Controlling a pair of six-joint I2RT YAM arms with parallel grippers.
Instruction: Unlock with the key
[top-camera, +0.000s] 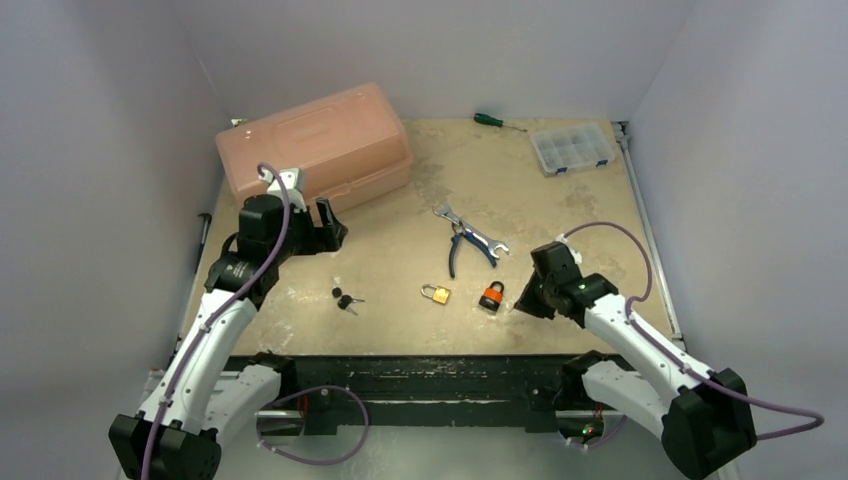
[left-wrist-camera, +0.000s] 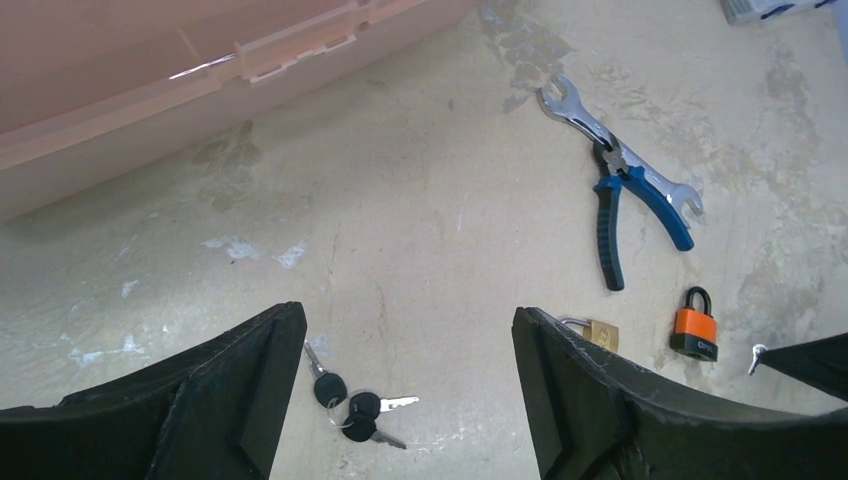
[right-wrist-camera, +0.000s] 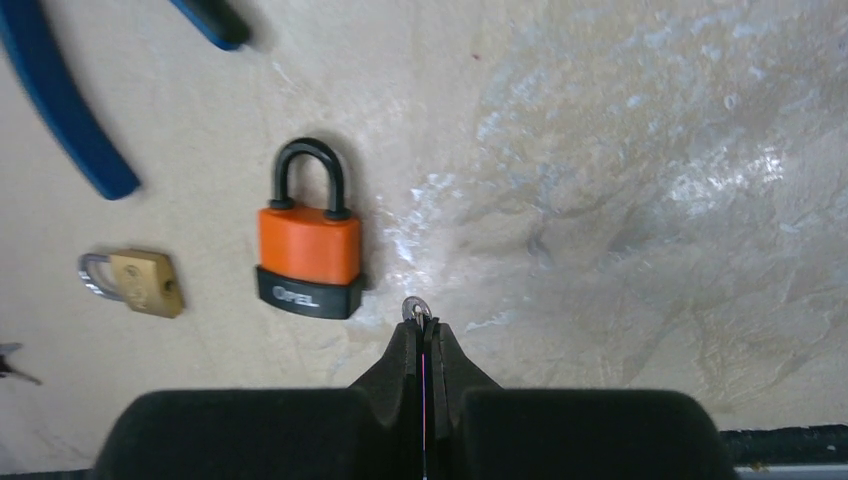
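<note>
**A:** Right gripper (right-wrist-camera: 421, 330) state?

**B:** Clenched. A small silver tip sticks out between the fingers. It reads as the key (right-wrist-camera: 414, 308), blade pinched flat. The rest of it is buried in the pads.

**A:** Where's the lock?

**B:** Orange lock (right-wrist-camera: 308, 250) lies flat on the tabletop (right-wrist-camera: 650, 200), with nothing touching it. The key tip sits just beside the lock's base corner, on the right arm's side, not quite touching. So from the gripper the lock is to the left and slightly ahead.

**A:** Orientation?

**B:** Long axis runs shackle to base. The shackle points away from the arm bases and the base faces back toward them, slightly skewed. The key's axis is nearly parallel to the lock's, with its tip pointing the same way as the shackle.

**A:** Keyhole?

**B:** Not visible. My guess is it's in the base face. If so, the key is alongside the base, not in line with it. It would have to back off, shift left behind the base, then go in along the lock's axis.

**A:** Nearer arm?

**B:** Right, clearly. Left gripper (left-wrist-camera: 407, 312) is spread wide and empty, well left of the orange lock, above a key bunch (left-wrist-camera: 355, 405).

**A:** Anything else close by?

**B:** Brass lock (right-wrist-camera: 135, 282) just left of the orange lock, apart from it.

**A:** Risk?

**B:** Nothing pins the orange lock, so a push from the key will likely slide it. The left arm may need to hold the body.
</note>
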